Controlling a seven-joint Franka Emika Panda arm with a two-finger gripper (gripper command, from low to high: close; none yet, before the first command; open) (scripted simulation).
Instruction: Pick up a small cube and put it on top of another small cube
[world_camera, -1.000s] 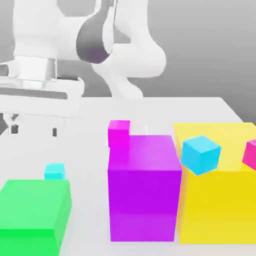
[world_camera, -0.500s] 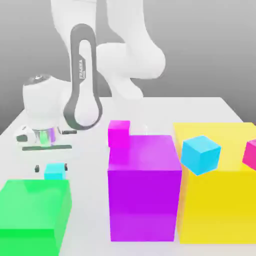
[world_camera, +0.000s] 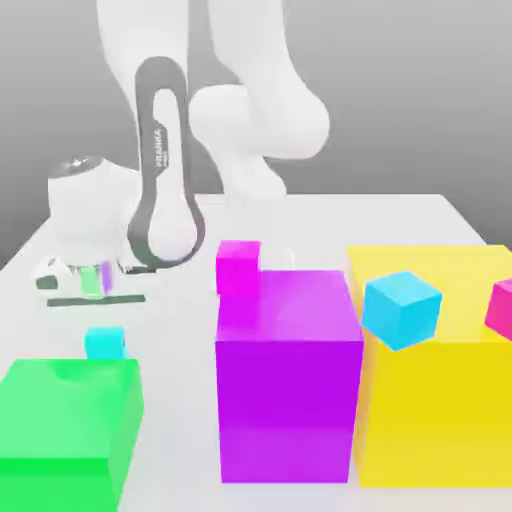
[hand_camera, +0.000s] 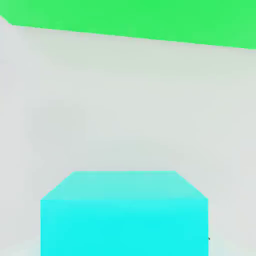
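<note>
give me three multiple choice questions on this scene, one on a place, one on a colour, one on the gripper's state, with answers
1. Where is the magenta cube in the exterior view?
a) in front of the green block
b) by the purple block's left back corner
c) on the yellow block

2. What colour is the cube at the gripper?
a) cyan
b) yellow
c) magenta

3. How is the gripper?
a) wide open
b) closed on the cube

Answers:
1 b: it shows at that corner of the purple block.
2 a: its faces are cyan in both views.
3 b: the fingers have closed on its sides.
</note>
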